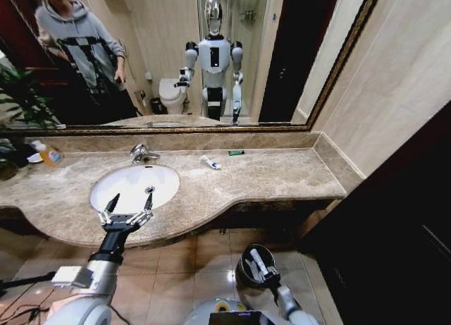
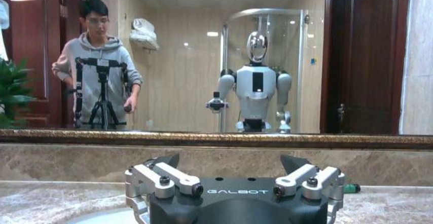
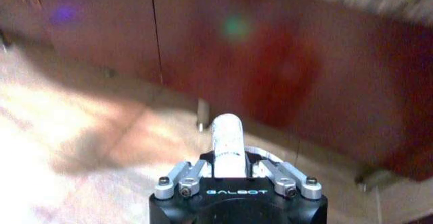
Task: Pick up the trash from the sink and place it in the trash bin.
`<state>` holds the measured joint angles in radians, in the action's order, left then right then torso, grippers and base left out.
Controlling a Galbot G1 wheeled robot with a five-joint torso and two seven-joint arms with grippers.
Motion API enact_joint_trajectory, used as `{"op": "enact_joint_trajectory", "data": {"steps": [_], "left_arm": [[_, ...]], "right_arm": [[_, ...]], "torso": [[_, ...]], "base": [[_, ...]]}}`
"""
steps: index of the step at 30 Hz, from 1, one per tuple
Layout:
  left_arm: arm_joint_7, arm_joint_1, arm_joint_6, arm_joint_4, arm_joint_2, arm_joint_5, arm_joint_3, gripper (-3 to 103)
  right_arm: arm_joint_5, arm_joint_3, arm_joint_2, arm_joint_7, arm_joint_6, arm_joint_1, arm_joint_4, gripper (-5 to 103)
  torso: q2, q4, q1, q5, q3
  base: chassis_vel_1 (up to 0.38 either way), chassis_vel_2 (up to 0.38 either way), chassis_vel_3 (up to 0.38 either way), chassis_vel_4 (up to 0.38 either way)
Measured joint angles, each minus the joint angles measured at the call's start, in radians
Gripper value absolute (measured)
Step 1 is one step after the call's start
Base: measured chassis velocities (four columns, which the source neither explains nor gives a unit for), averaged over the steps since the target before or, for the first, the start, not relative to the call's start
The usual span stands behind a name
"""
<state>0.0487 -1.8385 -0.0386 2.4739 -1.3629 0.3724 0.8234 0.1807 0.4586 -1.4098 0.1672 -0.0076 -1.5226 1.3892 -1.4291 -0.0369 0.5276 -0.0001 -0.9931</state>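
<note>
Marble tabletop (image 1: 268,177) spans head view, left end cut off by frame. Sink (image 1: 134,186), white oval, set in it. Trash bin (image 1: 252,267) on floor below, partly hidden by right arm. Left end effector (image 1: 127,211) over sink front rim, jaws wide, "GALBOT" on body. Right end effector (image 3: 228,159) clamps white tube (image 3: 226,139) above bin. White-and-blue tube (image 1: 211,162), green stick (image 1: 236,153) on tabletop near mirror; print unreadable.

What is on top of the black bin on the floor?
The right gripper hangs over the bin, jaws shut on a white tube. They cover only part of its mouth, so some of its dark inside can be seen. The left gripper is at the sink.
</note>
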Motion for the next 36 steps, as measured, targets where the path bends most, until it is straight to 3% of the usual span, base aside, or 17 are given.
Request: {"op": "enact_joint_trajectory", "data": {"steps": [6,11,21,23,25,31,32,35,36], "left_arm": [[0.0,0.0,0.0,0.0,0.0,0.0,0.0,100],[0.0,0.0,0.0,0.0,0.0,0.0,0.0,100],[0.0,0.0,0.0,0.0,0.0,0.0,0.0,100],[0.0,0.0,0.0,0.0,0.0,0.0,0.0,100],[0.0,0.0,0.0,0.0,0.0,0.0,0.0,100],[0.0,0.0,0.0,0.0,0.0,0.0,0.0,100],[0.0,0.0,0.0,0.0,0.0,0.0,0.0,100],[0.0,0.0,0.0,0.0,0.0,0.0,0.0,100],[0.0,0.0,0.0,0.0,0.0,0.0,0.0,100]], "right_arm": [[0.075,0.005,-0.005,0.002,0.003,0.124,-0.209,26],[0.154,0.017,-0.004,-0.008,0.069,0.267,-0.469,26],[0.183,0.011,-0.013,-0.022,0.098,0.402,-0.655,23],[0.186,0.011,-0.017,-0.026,0.101,0.418,-0.676,32],[0.187,0.01,-0.017,-0.028,0.104,0.424,-0.685,32],[0.173,0.011,-0.011,-0.04,0.125,0.427,-0.705,58],[0.173,0.011,-0.011,-0.04,0.125,0.427,-0.705,58],[0.161,0.011,-0.002,-0.039,0.126,0.411,-0.69,75],[0.161,0.011,-0.002,-0.039,0.126,0.411,-0.69,75]], "torso": [[0.0,0.0,0.0,0.0,0.0],[0.0,0.0001,0.0,0.0002,0.0],[0.0,0.0001,0.0,0.0,0.0],[0.0,0.0,0.0,0.0003,0.0],[0.0,0.0,0.0,0.0,0.0],[0.0,0.0,0.0,0.0,0.0],[0.0,0.0,0.0,0.0,0.0],[0.0,0.0001,0.0,0.0001,0.0],[0.0,0.0001,0.0,0.0001,0.0]], "base": [[0.0,0.0,0.0,0.0],[0.0,0.0,0.0,0.0],[0.0,0.0,0.0,0.0],[0.0,0.0,0.0,0.0],[0.0,0.0,0.0,0.0],[0.0,0.0,0.0,0.0],[0.0,0.0,0.0,0.0],[0.0,0.0,0.0,0.0],[0.0,0.0,0.0,0.0]]}}
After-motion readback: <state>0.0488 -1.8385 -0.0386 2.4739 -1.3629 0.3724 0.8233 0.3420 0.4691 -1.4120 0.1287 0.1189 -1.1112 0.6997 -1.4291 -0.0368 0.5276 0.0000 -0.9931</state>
